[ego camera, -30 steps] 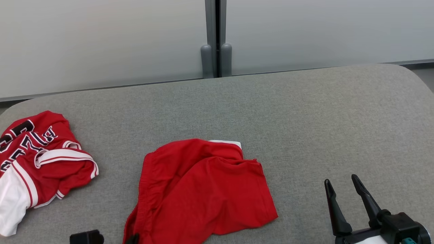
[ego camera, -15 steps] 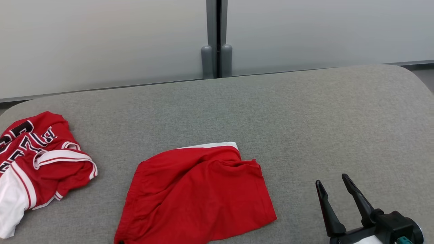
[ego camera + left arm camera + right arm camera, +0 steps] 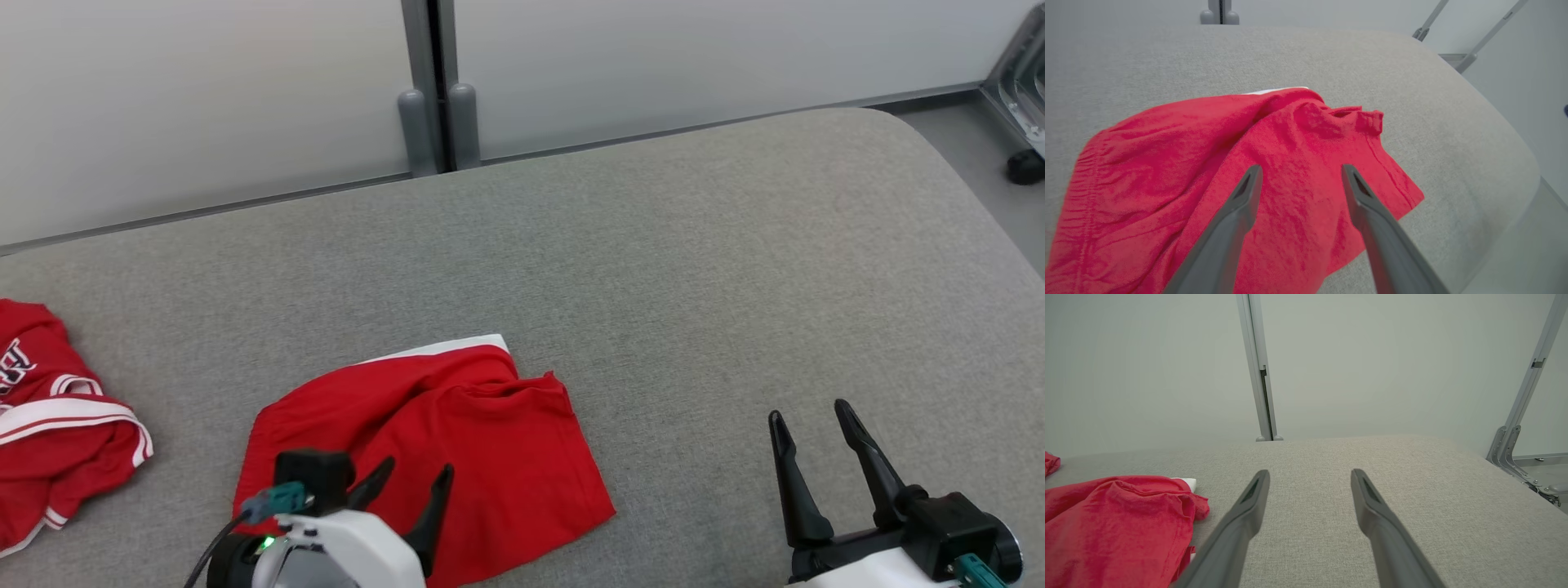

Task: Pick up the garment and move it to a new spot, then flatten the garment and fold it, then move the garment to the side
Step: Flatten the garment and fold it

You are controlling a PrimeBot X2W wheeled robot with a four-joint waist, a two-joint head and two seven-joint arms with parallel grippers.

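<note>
Left gripper: wide open, holding nothing, poised over the near part of the red shorts, lower centre of head view. Right gripper: wide open, empty, lower right, well apart from the shorts. Shorts lie rumpled on the grey table. 1 red jersey at left edge.
</note>
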